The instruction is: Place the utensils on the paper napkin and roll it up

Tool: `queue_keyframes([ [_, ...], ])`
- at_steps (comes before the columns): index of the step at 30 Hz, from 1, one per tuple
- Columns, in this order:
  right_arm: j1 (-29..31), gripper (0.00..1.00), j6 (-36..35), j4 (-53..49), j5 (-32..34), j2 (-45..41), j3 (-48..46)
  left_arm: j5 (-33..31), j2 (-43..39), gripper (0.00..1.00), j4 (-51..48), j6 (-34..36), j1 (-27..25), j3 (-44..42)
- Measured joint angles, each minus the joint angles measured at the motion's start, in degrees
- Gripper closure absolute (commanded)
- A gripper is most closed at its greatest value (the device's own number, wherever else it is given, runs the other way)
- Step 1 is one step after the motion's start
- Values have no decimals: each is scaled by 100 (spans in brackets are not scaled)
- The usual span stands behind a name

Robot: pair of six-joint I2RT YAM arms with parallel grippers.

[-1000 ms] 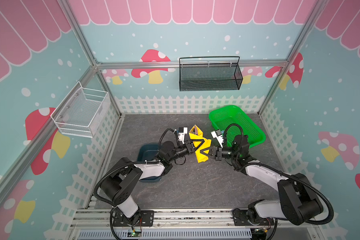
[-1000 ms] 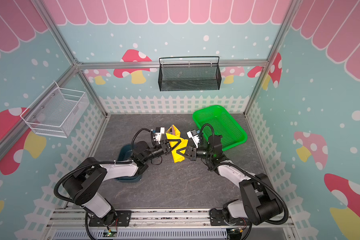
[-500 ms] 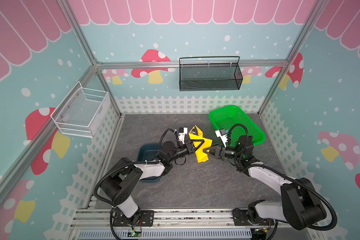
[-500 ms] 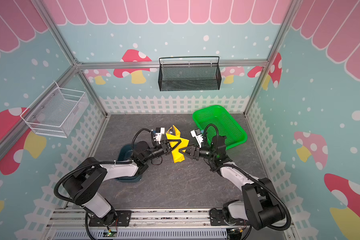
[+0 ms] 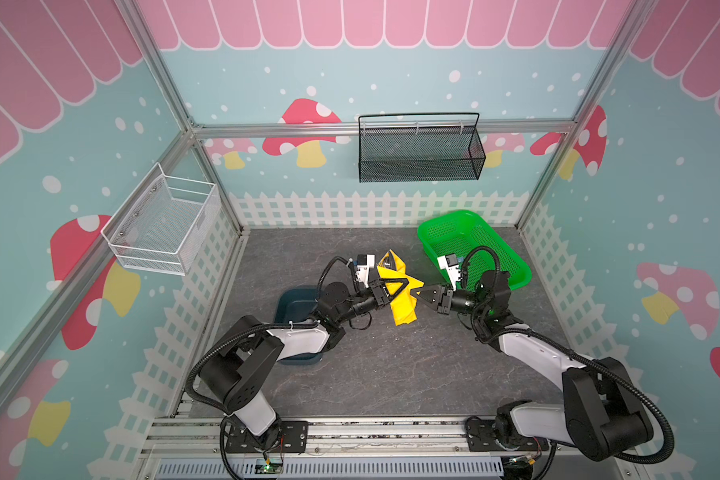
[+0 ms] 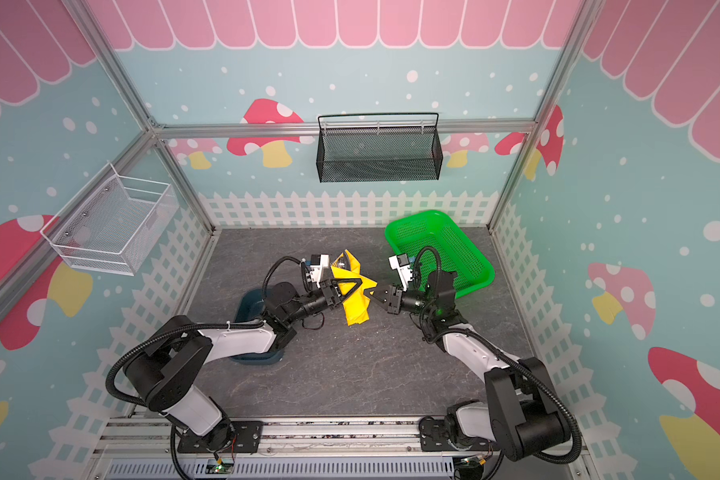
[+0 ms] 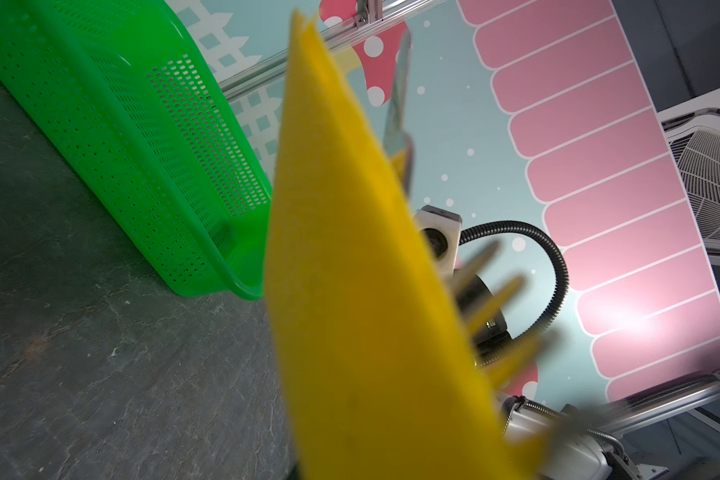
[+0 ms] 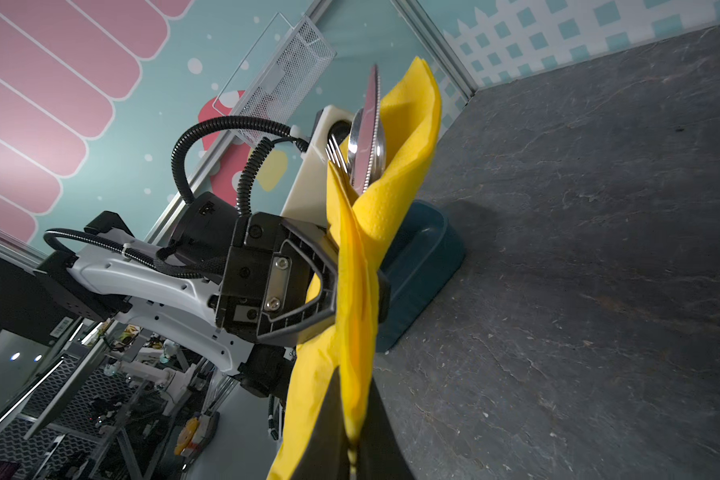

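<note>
The yellow paper napkin [image 5: 400, 305] [image 6: 353, 309] is wrapped round the utensils and held up off the table. My left gripper [image 5: 407, 286] [image 8: 356, 291] is shut across the bundle's middle. The utensils stick out of its upper end: a knife [image 8: 373, 120], a spoon [image 8: 355, 143] and a fork [image 8: 334, 154]. In the left wrist view the napkin [image 7: 371, 311] hides the jaws, with the knife [image 7: 400, 91] and blurred fork tines [image 7: 487, 299] behind it. My right gripper [image 5: 420, 296] [image 8: 354, 453] is shut on the napkin's loose edge.
A dark blue tray [image 5: 294, 305] [image 8: 425, 257] lies under my left arm. A green perforated basket [image 5: 470, 245] [image 7: 121, 137] stands behind my right arm. A black mesh basket [image 5: 418, 153] and a white wire basket [image 5: 163, 226] hang on the walls.
My right gripper turned slightly at the wrist and moved a little to the right, staying shut on the napkin's edge. The left gripper kept hold of the bundle and barely moved.
</note>
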Motion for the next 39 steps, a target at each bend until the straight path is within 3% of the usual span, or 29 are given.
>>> queue_keyframes([
  [3,2,94,22,2,15,22,0,0,-28,89,-26,0,0,0],
  [10,-7,81,20,-109,103,-15,0,-44,-98,90,-103,4,0,-2],
  [17,-7,65,-664,-1491,885,-737,243,-144,-221,92,-352,111,0,-4],
  [25,11,66,-1530,-2337,1414,-1657,564,-275,-356,92,-717,260,0,0],
  [39,839,64,-2787,-3545,1934,-1283,1296,-299,-433,92,-988,308,0,28],
])
